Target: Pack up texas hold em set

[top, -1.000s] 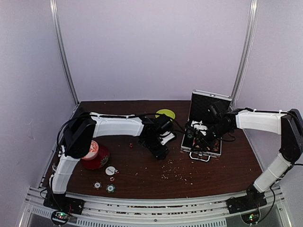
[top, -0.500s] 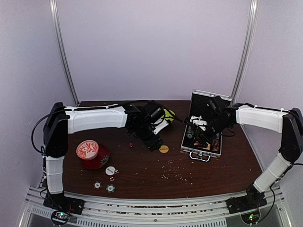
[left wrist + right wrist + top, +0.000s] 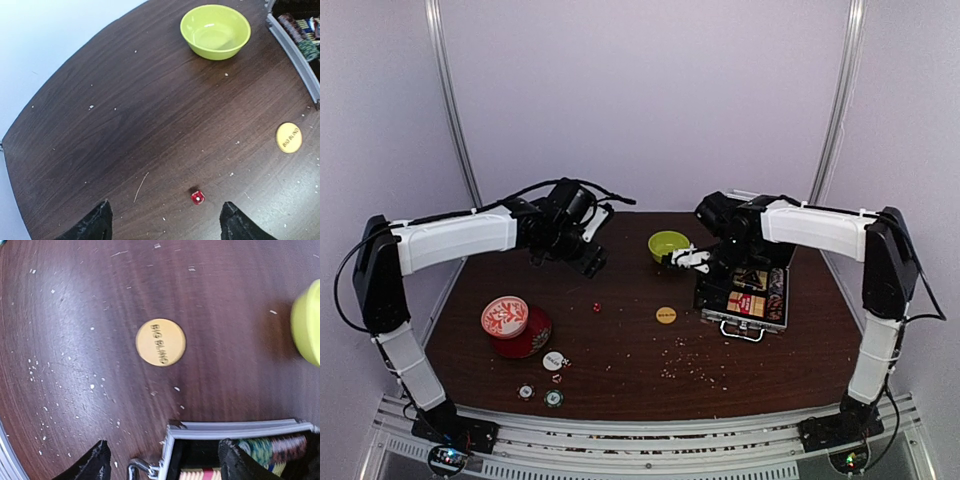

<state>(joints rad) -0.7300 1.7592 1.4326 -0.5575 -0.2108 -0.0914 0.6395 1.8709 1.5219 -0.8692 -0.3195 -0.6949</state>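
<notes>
Newly lying on the table (image 3: pixel 620 350), the Big Blind button (image 3: pixel 666 314) sits between the red die (image 3: pixel 597 306) and the silver case (image 3: pixel 745 300), while the left gripper (image 3: pixel 167 221) and right gripper (image 3: pixel 162 460) have drawn back, jaws spread and empty, so it likely still needs packing

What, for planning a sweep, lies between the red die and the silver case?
The yellow Big Blind button lies between the red die and the silver case, in the top view.

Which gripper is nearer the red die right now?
Left. The left gripper hangs just behind the red die, jaws open. The right gripper is farther right, between the lime-green bowl and the open silver case.
</notes>
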